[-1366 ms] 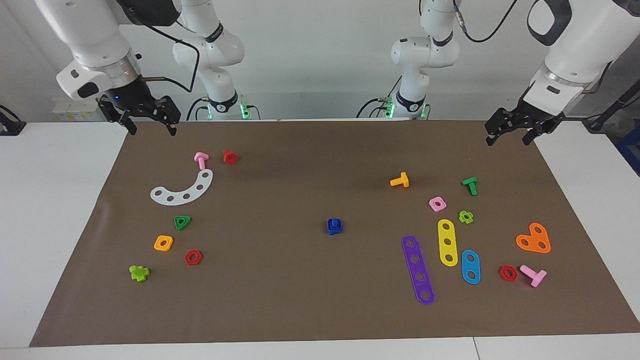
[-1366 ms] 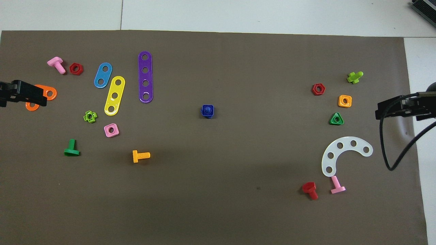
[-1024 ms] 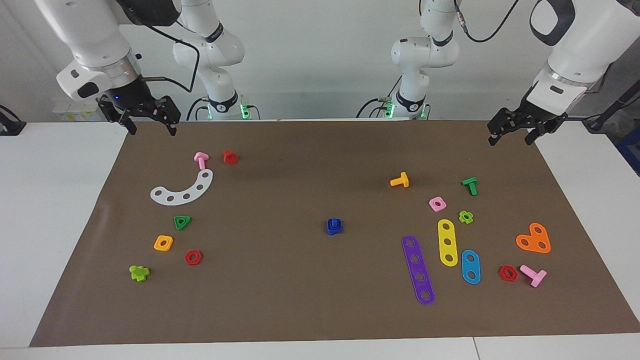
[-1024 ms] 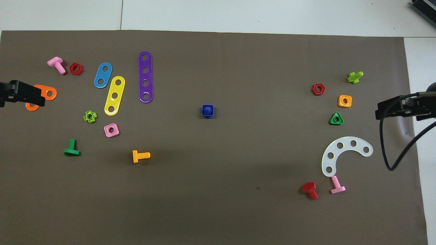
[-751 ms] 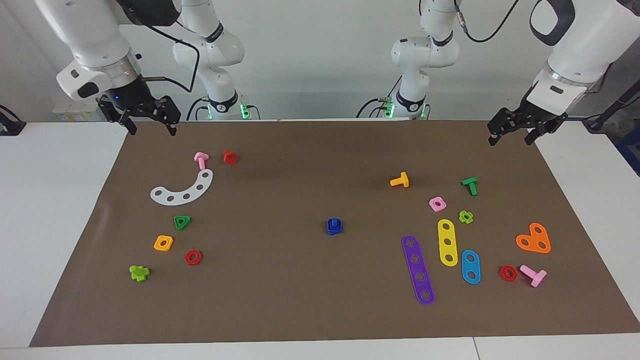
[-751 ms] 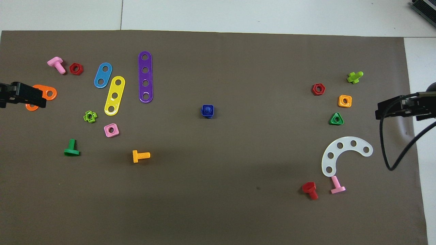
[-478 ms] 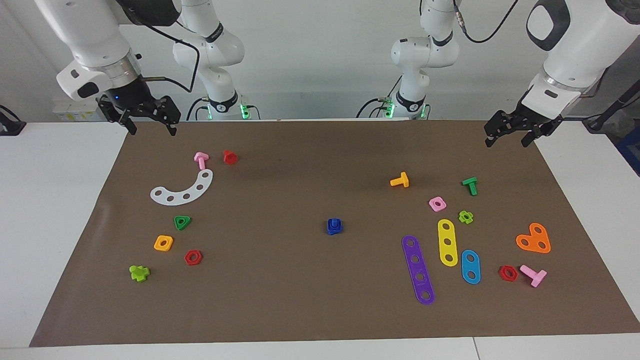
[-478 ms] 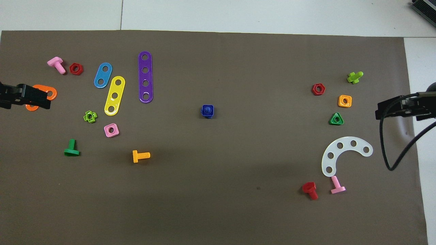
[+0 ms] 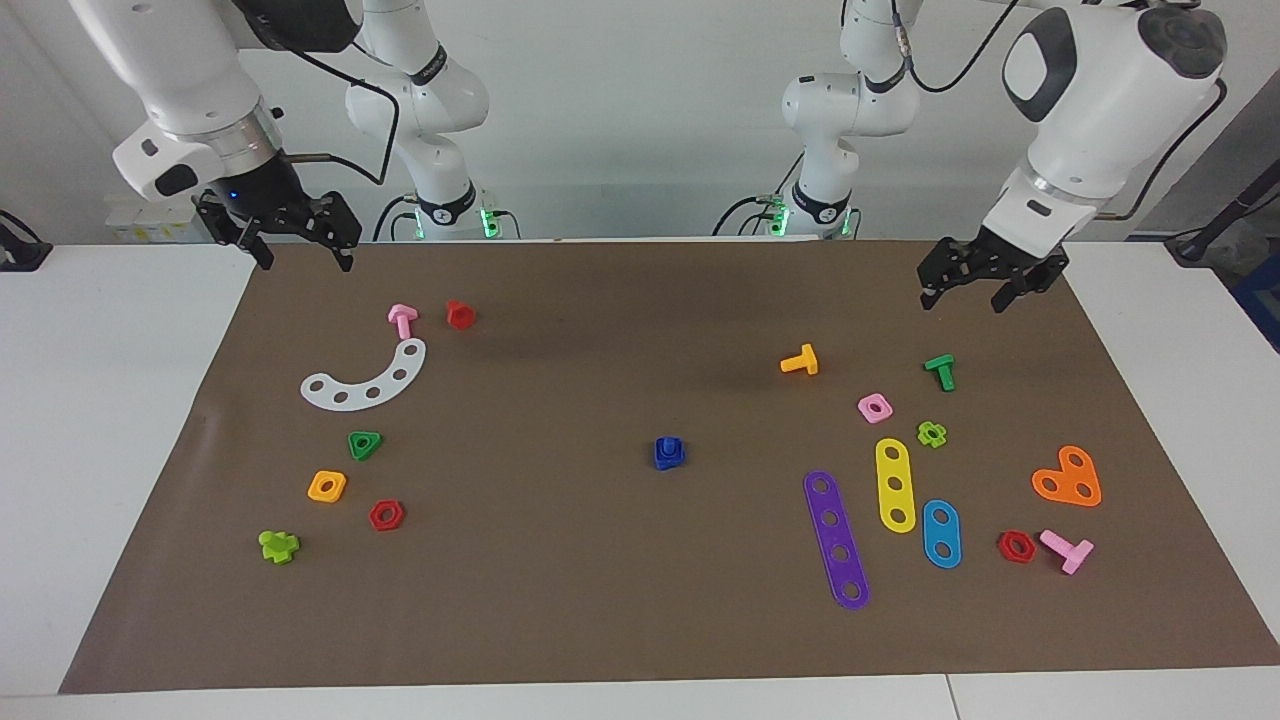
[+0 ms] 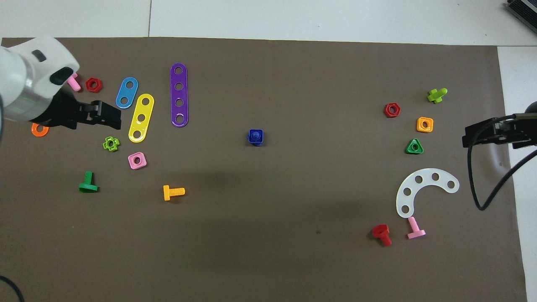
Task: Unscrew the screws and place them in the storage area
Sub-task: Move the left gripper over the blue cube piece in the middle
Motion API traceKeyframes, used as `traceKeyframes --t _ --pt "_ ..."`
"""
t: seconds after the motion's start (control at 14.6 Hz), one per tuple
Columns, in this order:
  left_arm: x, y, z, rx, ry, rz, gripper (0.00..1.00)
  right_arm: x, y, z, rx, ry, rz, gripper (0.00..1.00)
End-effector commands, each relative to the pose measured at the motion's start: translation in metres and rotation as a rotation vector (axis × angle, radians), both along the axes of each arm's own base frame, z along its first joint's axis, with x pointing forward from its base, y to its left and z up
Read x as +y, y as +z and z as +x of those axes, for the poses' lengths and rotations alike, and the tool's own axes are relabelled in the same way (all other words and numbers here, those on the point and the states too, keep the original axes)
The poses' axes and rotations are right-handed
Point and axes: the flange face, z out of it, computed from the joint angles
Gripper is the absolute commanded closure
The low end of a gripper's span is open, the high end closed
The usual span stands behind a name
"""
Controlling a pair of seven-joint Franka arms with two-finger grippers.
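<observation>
The left jaws [image 9: 964,287] stand apart with nothing between them, raised over the brown mat [image 9: 600,620] at the left arm's end of the worktop [image 9: 100,400], near the yellow plate and the light-green nut [image 9: 940,371]. The right jaws [image 9: 292,243] are likewise spread and hold nothing, hanging over the mat's corner at the right arm's end, where that arm waits.

The blue screw [image 9: 669,452] sits at the middle of the mat, threaded into a blue square nut, well apart from both jaws. An orange bolt [image 9: 800,361] lies nearer to the robots, toward the left arm's end. A white curved plate [image 9: 365,380] lies toward the right arm's end, with a pink bolt [image 9: 402,320] just beside it.
</observation>
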Motion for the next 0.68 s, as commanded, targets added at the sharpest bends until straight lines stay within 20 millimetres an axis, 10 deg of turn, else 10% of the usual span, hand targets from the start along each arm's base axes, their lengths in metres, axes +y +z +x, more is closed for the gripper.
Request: traceKeyframes --t 0.0,0.61 --pt "-0.055 -0.03 0.009 -0.011 0.033 -0.004 0.01 -0.001 0.0 -0.004 0.009 0.027 0.001 0.0" --pt "-0.218 -0.138 0.027 -0.063 0.126 -0.027 0.05 -0.001 0.0 -0.004 0.009 0.027 0.001 0.0"
